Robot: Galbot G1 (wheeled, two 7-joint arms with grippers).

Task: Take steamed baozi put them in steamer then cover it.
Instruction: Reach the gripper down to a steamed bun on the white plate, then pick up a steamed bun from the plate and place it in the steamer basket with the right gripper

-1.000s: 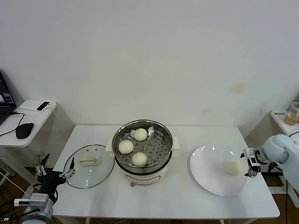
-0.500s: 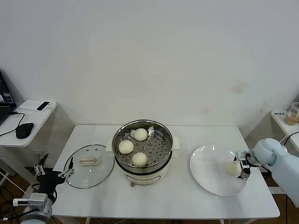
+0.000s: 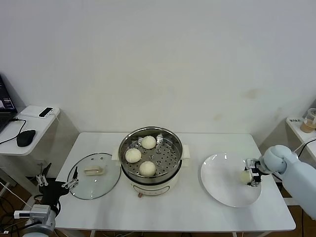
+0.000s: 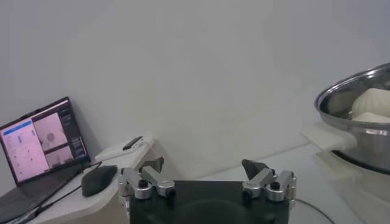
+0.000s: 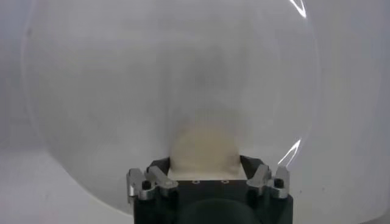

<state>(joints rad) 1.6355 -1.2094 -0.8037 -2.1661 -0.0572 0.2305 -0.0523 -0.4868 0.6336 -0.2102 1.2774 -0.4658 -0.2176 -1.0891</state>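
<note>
The right gripper [image 3: 251,176] has slid in over the plate [image 3: 222,190] within the last second and now straddles the last bun [image 3: 245,176], which sits between its open fingers [image 5: 159,167]; they look not yet closed on it. Three buns [image 3: 141,155] already lie in the steamer [image 3: 150,154], so this is the final pick. The lid [image 3: 94,175] rests on the table beside the steamer. The left gripper [image 4: 205,175] hangs open, high off the table's front-left corner.

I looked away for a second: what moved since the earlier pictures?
The right gripper slid in over the white plate until its open fingers flank the last baozi; nothing lifted. Left gripper, cover, steamer and its three baozi stayed put.
</note>
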